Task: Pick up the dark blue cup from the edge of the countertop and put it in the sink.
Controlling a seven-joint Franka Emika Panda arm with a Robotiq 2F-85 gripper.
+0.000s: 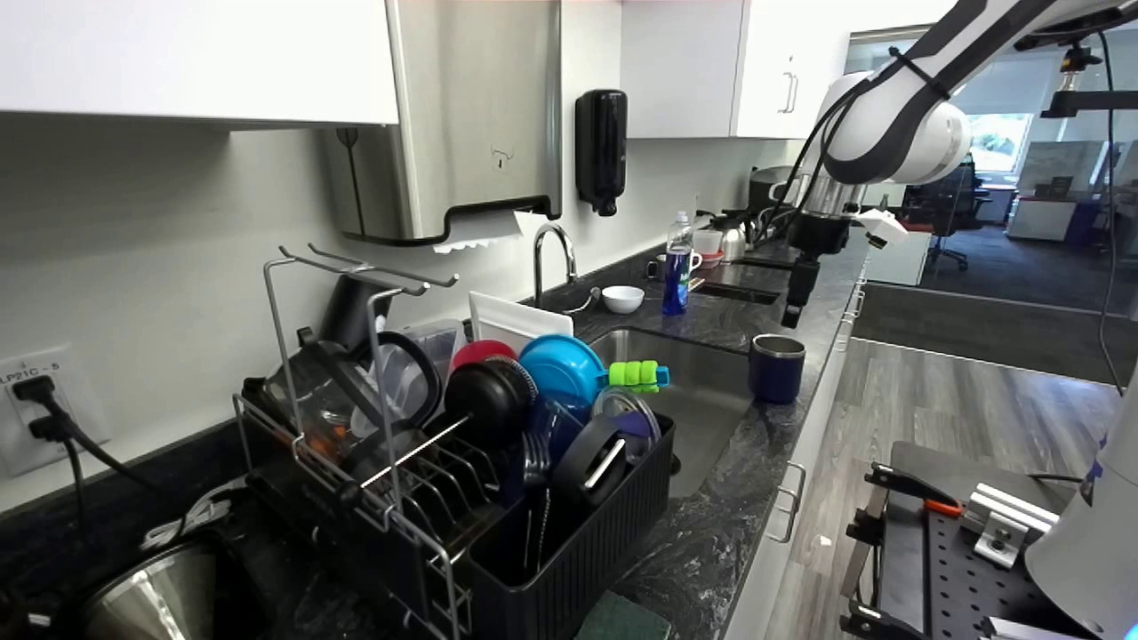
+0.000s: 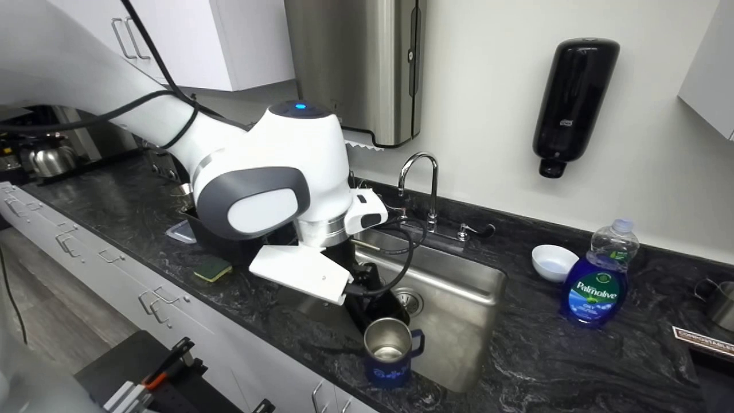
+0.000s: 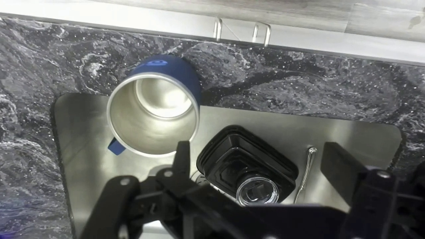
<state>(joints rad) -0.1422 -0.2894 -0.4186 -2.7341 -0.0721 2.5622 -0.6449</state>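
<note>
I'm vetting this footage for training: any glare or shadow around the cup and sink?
Wrist view: bright glare inside the cup; a dark streak on the countertop beside it, perhaps shadow or veining. In an exterior view: pale sheen on the sink.

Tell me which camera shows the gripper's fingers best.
The wrist view: both fingers of the gripper show large and apart, one overlapping the rim of the dark blue cup in the picture. In both exterior views the gripper shows dark and smaller, and I can't make out the gap between its fingers.
</note>
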